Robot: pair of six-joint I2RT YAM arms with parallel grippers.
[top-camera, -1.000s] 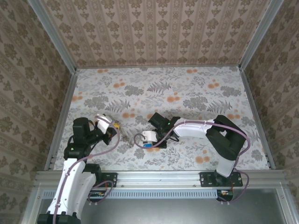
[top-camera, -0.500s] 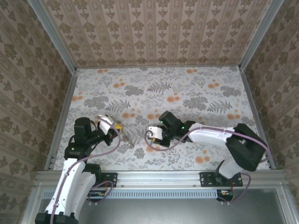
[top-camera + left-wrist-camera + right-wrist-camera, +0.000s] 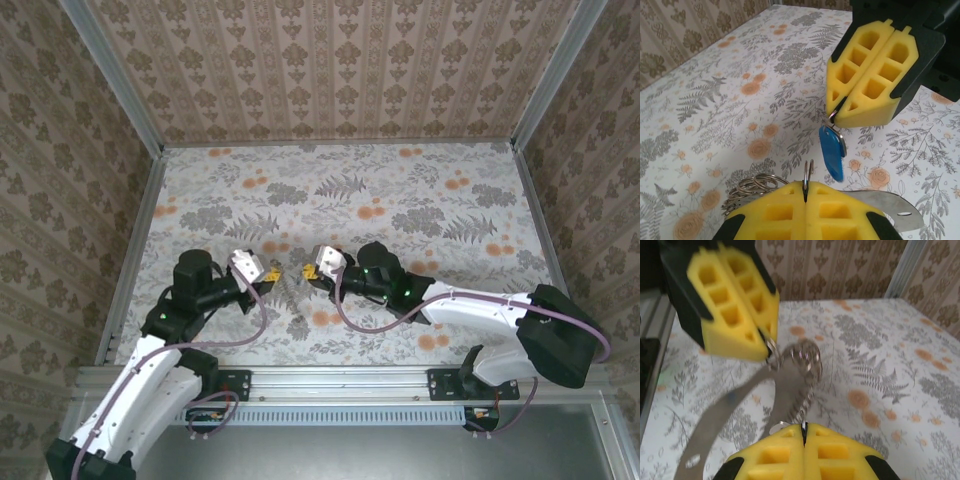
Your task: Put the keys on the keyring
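Note:
My left gripper point(image 3: 805, 189) is shut on a thin steel ring of the keyring point(image 3: 807, 172), which stands up between its yellow fingers. More rings point(image 3: 752, 184) bunch to the left, and a flat grey strip point(image 3: 887, 205) sticks out to the right. Facing it, my right gripper point(image 3: 832, 114) is shut on the key point(image 3: 832, 152), whose blue head hangs down just above that ring. From the right wrist, the right gripper point(image 3: 803, 427) pinches thin metal; the left gripper point(image 3: 765, 350) holds the rings point(image 3: 802, 356) and strip point(image 3: 725, 415). Both grippers point(image 3: 262, 272) point(image 3: 312, 268) meet above the table.
The floral table cover point(image 3: 400, 190) stretches behind both grippers. Patterned walls and metal rails point(image 3: 130, 270) close in the left, right and far sides. Purple cables loop beside each arm.
The right gripper has risen off the table with the key and moved left and away from the bases. The left gripper has swung right to meet it.

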